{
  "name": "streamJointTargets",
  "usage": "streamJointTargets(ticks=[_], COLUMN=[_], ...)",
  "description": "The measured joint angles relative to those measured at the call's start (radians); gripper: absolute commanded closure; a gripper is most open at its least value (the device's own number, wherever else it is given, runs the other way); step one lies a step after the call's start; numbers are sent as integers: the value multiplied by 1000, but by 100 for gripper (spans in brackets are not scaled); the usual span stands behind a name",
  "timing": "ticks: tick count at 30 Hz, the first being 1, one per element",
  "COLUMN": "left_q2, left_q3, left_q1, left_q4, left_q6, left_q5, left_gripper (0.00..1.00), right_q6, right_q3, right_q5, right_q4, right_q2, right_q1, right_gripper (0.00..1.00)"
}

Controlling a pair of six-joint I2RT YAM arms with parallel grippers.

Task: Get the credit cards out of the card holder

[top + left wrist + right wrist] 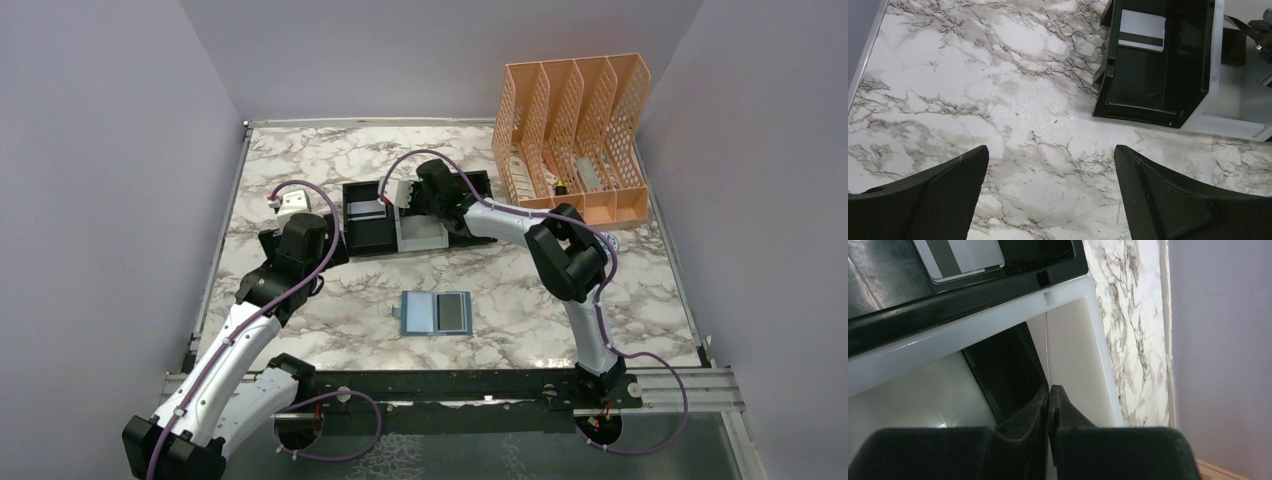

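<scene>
While the marble table carries an orange file rack in its far right corner, a black-and-white tray lies across its middle back, and both arms reach toward that tray. The left tool stands wide, holds nothing, and hangs over bare marble just left of the tray's black end. The right tool is over the tray's white middle compartment with its jaws pressed together. A thin pale edge rises from between them, which appears to be a pale card seen edge-on.

The card holder lies open and flat on the table, near the front and about midway between the two arms. It is well apart from both tools: the right tool is beyond it at the tray, and the left tool is off to its far left. Its left panel shows light blue, and a dark card covers its right panel. A silvery card with a dark stripe lies in the tray's black compartment. A black flat piece leans inside the white compartment, just beside the right tool.
</scene>
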Motion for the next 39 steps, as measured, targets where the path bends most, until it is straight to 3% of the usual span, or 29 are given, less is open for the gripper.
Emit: streamJointTargets(ticks=[10,33,36,39], left_q2=[5,18,18,19], left_q3=[0,0,0,0], left_q1=[0,0,0,0], left_q4=[0,0,0,0], left_q6=[0,1,1,2], left_q5=[0,2,2,3], left_gripper=[1,1,1,1], right_q6=[-12,39,47,51], right_q3=[23,21,21,21], right_q5=[43,16,12,5], right_q4=[-36,-94,-99,-109], right_q2=[16,16,16,16], right_q1=[7,15,15,15], right_gripper=[77,68,57,56])
